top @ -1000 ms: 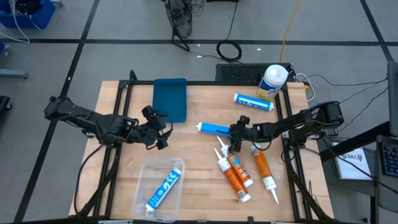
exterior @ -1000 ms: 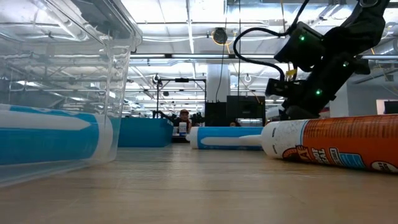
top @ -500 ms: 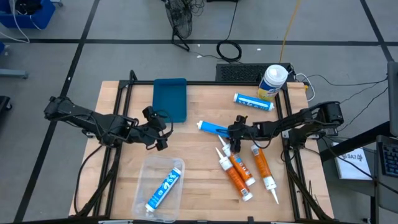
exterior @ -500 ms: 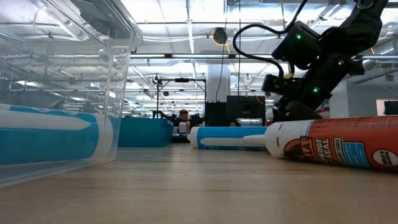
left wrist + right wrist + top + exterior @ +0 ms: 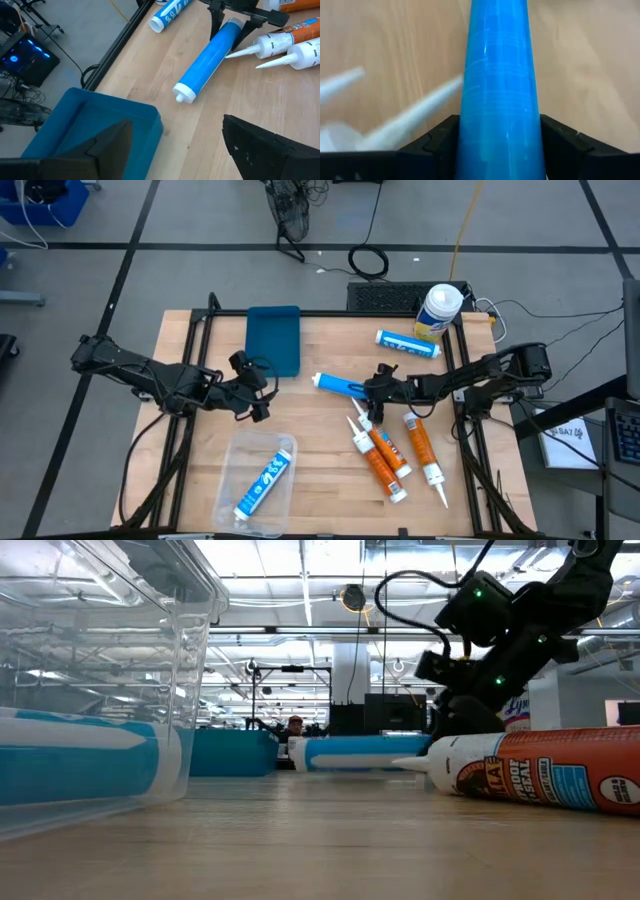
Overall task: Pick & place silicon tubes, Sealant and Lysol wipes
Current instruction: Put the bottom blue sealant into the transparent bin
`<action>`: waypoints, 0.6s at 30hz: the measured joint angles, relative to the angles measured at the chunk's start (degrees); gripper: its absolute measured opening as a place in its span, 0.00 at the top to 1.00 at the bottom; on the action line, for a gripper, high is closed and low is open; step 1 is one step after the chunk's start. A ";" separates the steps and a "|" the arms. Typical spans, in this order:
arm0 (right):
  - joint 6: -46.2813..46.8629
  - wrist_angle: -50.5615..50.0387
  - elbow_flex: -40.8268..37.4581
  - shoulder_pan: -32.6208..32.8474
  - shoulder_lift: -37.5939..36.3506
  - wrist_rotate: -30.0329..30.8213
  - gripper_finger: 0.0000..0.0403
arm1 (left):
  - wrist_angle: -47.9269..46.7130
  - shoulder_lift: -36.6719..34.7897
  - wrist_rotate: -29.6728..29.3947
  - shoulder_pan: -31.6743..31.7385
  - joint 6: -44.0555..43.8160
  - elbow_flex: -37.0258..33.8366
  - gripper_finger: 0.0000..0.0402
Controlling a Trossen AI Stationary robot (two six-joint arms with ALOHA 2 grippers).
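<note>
Orange tubes (image 5: 383, 458) lie nearest us on the table (image 5: 320, 480). Behind them our right gripper (image 5: 372, 392) has its fingers (image 5: 440, 135) clamped on the blue tube (image 5: 338, 385). Our left gripper (image 5: 262, 388) waits by the blue tray (image 5: 274, 336), jaws apart. Farthest, at the right corner, the Lysol wipes (image 5: 439, 310) stand upright.

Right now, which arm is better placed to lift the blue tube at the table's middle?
The right. Its claw already straddles the blue tube, one finger on each side. The left claw waits open near the blue lid, off the tube.
</note>
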 joint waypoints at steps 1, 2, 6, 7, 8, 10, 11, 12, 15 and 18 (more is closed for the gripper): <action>-0.72 1.58 0.00 0.02 -0.02 -0.02 0.48 | 0.00 0.00 0.01 0.00 -0.13 0.00 0.23; -1.47 3.21 0.00 0.02 -0.02 -0.09 0.48 | 0.02 0.00 0.01 0.00 -0.16 0.00 0.22; -4.60 9.89 0.00 0.02 -0.02 -3.15 0.48 | 0.02 0.00 0.02 0.00 -0.38 0.00 0.22; -5.25 11.52 0.00 0.02 -0.02 -4.22 0.48 | 0.00 0.00 0.02 0.00 -0.40 0.00 0.22; -5.86 12.94 0.00 0.02 -0.04 -5.19 0.48 | 0.00 0.00 0.02 0.00 -0.42 0.00 0.22; -7.23 15.10 0.00 0.06 -0.04 -6.33 0.48 | 0.01 0.00 0.02 0.00 -0.42 0.00 0.23; -7.73 15.96 0.00 0.04 -0.04 -7.07 0.48 | 0.02 0.00 0.02 0.00 -0.42 0.02 0.23; -8.21 16.79 0.02 0.04 -0.04 -7.29 0.48 | 0.01 0.00 0.02 0.00 -0.42 0.02 0.24; -9.52 19.98 0.00 0.04 -0.04 -7.20 0.48 | 0.01 0.00 0.02 0.00 -0.42 0.02 0.24; -11.44 23.75 0.02 0.04 -0.04 -7.17 0.48 | 0.03 0.00 0.02 0.00 -0.38 0.02 0.22</action>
